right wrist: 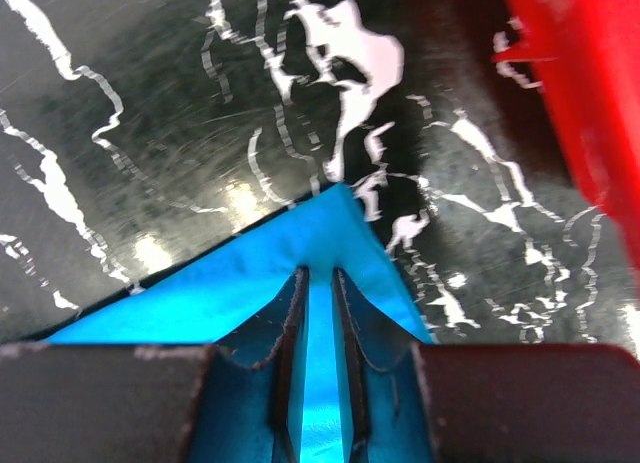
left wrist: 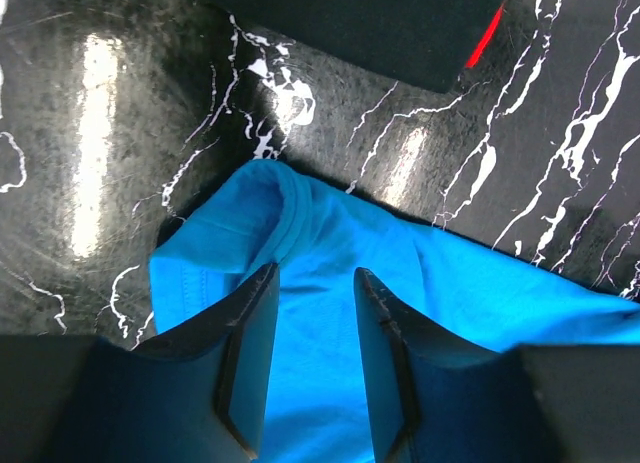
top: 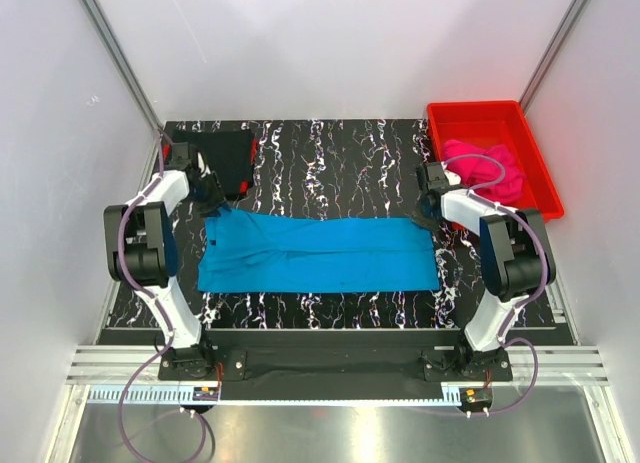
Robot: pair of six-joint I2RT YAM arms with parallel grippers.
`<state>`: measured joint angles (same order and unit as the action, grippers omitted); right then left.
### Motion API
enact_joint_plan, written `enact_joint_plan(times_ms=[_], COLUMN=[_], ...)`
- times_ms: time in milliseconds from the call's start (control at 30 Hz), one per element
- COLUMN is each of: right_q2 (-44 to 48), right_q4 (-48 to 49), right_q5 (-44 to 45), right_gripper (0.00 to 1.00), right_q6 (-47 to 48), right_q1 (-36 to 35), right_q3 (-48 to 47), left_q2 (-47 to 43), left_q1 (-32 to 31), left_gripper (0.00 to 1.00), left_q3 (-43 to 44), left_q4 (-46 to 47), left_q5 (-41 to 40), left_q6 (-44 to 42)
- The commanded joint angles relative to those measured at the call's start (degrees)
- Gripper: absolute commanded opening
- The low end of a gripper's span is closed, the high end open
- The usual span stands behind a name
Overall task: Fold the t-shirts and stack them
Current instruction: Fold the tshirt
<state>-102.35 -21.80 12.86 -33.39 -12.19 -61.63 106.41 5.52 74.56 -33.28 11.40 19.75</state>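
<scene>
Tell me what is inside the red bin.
A crumpled pink t-shirt lies in the red bin, toward its near end; the far end shows bare red floor. Whatever lies beneath the shirt is hidden.

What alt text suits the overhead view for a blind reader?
A turquoise-blue t-shirt lies spread as a long rectangle on a black marbled table, with the left gripper and right gripper at its far corners. A folded black t-shirt lies far left; a pink t-shirt sits in a red bin.
</scene>
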Motion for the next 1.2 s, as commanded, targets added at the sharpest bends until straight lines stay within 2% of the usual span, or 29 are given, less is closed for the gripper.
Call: enact_joint_plan(times_ms=[0,100,267,467,733,833,933,1033,1067,1133,1167], right_q2=[-0.4,-1.0,-2.1,-3.0,-1.8,1.1,5.0,8.8,9.9,12.6,13.5], right_q4=[-0.6,-0.5,-1.2,-2.5,-1.5,-1.0,-2.4,-3.6,-3.6,-3.8,-3.9], right_q5=[2.0,1.7,2.4,3.3,3.1,0.6,-2.0,-3.5,-4.8,-5.9,-6.6], right_gripper=[0.22,0.22,0.20,0.19,0.19,0.23,0.26,0.27,0.27,0.28,0.28], right_q6=[1.0,0.8,0.4,-2.4,-4.3,-1.8,-0.5,-0.6,-0.5,-0.7,-0.9], right_q1=[1.3,1.6,2.1,3.6,3.8,3.7,3.6,3.3,3.2,3.1,3.1], right_q3=[-1.7,-1.6,-2.1,-1.6,-1.0,-1.7,-3.1,-3.8,-3.4,-3.0,-2.4], left_q2=[0.4,1.4,2.0,2.7,1.9,-2.8,-7.3,-15.3,-19.3,-22.0,-23.2], left_q1=[-0.6,-0.8,-0.8,-0.8,-0.2,0.4,-0.2,-5.2,-10.6,-15.7,-20.4], left_gripper=[0.40,0.38,0.26,0.26,0.27,0.37,0.39,0.39,0.39,0.38,0.38], left_q3=[2.3,2.2,2.9,3.4,3.7,5.0,6.7,3.4,1.7,-3.3,-5.0], left_q4=[2.3,2.3,0.2,-2.8,-6.4,-7.4,-9.8,-10.1,-9.0,-8.2,-7.2], left_q5=[0.6,-0.3,-5.2,-13.0,-16.7,-16.1,-16.4,-18.6,-18.2,-16.8,-15.5], left_q6=[-0.4,-0.2,1.1,3.7,9.5,9.3,5.7,-0.3,-2.0,-6.1,-7.5])
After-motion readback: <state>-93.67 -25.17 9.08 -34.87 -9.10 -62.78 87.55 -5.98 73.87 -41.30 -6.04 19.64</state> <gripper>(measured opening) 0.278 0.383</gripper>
